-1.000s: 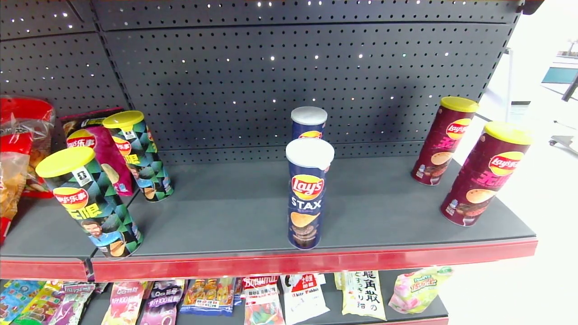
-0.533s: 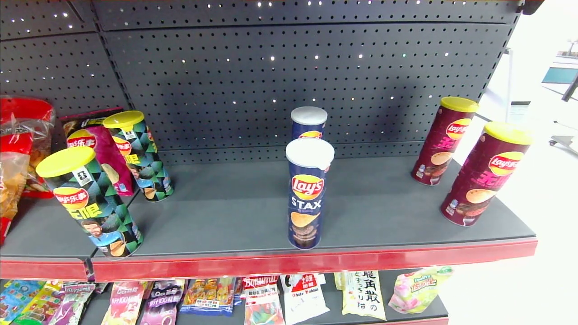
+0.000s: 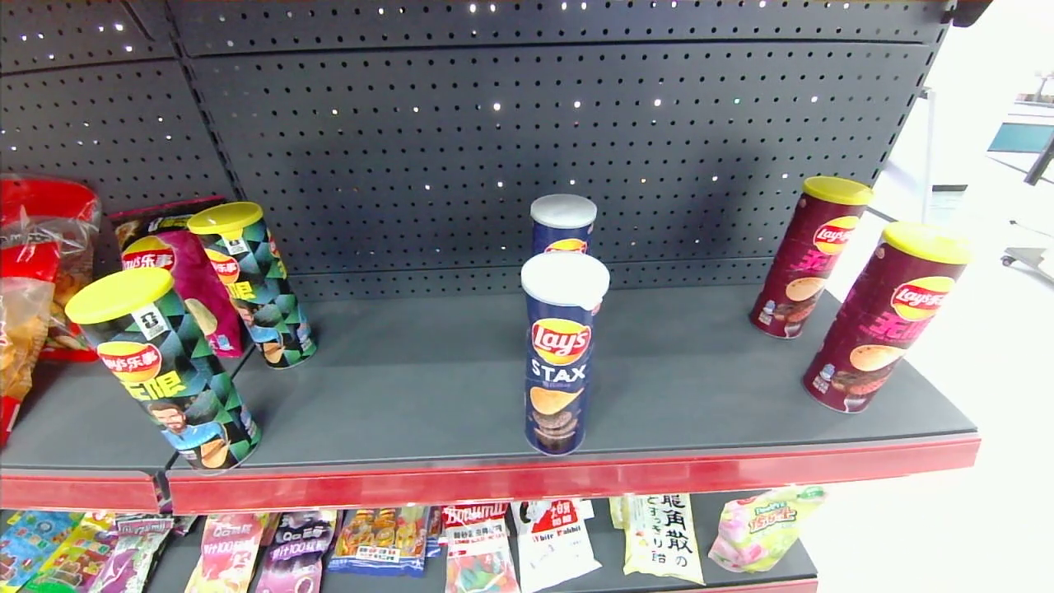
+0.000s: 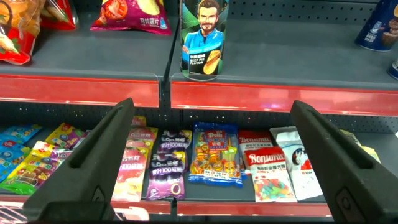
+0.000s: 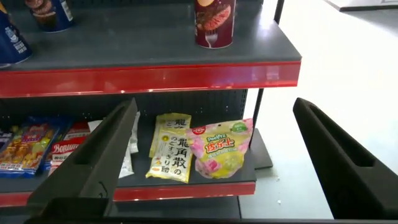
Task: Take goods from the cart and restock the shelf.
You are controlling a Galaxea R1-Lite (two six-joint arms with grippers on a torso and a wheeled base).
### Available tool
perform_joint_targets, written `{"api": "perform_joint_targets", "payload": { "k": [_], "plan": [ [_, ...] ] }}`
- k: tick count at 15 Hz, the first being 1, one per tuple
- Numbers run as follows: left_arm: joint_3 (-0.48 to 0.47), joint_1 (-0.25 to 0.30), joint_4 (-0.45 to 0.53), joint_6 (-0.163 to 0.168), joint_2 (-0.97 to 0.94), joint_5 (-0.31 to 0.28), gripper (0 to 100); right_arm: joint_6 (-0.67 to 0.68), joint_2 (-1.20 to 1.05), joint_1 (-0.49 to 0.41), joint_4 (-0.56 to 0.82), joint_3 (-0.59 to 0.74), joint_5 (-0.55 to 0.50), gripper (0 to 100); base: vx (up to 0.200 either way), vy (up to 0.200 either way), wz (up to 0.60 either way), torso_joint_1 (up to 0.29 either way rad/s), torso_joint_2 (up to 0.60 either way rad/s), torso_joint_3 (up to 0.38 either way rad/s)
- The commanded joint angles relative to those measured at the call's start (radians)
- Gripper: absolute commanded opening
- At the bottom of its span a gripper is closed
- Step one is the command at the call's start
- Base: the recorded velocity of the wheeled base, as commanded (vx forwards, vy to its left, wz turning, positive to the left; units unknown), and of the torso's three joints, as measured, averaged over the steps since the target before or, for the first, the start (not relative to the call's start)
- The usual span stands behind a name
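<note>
Grey shelf (image 3: 428, 387), blue can (image 3: 560, 354) front centre, maroon can (image 3: 889, 317) at 3 o'clock, left gripper (image 4: 212, 104) and right gripper (image 5: 216, 102) spread wide, empty, apart from both.

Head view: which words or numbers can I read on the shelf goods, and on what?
"Lay's", "STAX": front tall blue cardboard can with white lid.
"Lay's": front dark red yellow-lidded can.
"8": white sticker on front green-patterned yellow-lidded can.
"White Rabbit": white plastic bag, lower shelf.
Remaining packet print: too small or blurred.
</note>
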Motion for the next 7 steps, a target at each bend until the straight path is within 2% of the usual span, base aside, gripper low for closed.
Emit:
{"api": "perform_joint_targets", "payload": {
  "k": [1, 7],
  "plan": [
    [0.000, 0.000, 0.000, 0.000, 0.000, 0.000, 100, -0.002, 0.001, 0.000, 0.000, 0.000, 0.000, 100, 0.000, 0.000, 0.00, 0.000, 0.00, 0.000],
    [0.000, 0.000, 0.000, 0.000, 0.000, 0.000, 100, -0.003, 0.001, 0.002, 0.000, 0.000, -0.002, 100, 0.000, 0.000, 0.00, 0.000, 0.00, 0.000]
  ]
}}
